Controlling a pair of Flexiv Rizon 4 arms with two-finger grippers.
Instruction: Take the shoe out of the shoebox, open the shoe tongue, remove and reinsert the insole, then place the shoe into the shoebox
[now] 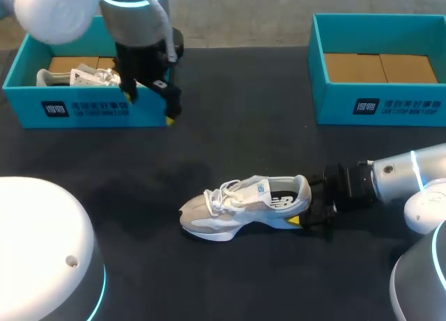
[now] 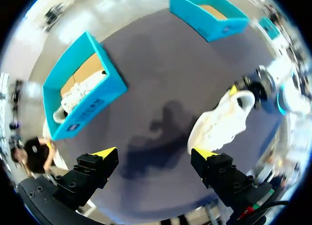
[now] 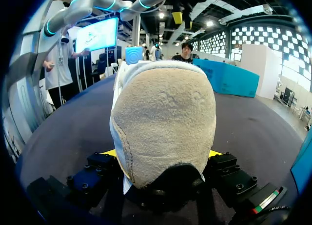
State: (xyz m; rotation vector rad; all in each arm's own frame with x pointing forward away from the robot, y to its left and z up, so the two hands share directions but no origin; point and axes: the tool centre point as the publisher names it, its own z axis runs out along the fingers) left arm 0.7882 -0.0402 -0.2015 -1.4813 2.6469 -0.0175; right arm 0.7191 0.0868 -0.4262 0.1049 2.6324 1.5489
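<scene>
A grey and white shoe lies on its sole in the middle of the dark table, toe to the left. My right gripper comes in from the right and is shut on its heel. In the right wrist view the suede heel fills the space between the fingers of the right gripper. My left gripper hangs open over the bare table between the left shoebox and the shoe. It holds nothing. In the left wrist view the left gripper is high above the table, with the shoe ahead of it.
A second white shoe lies inside the left shoebox. A second teal shoebox stands at the back right with only its cardboard floor showing. In the left wrist view that box is far ahead.
</scene>
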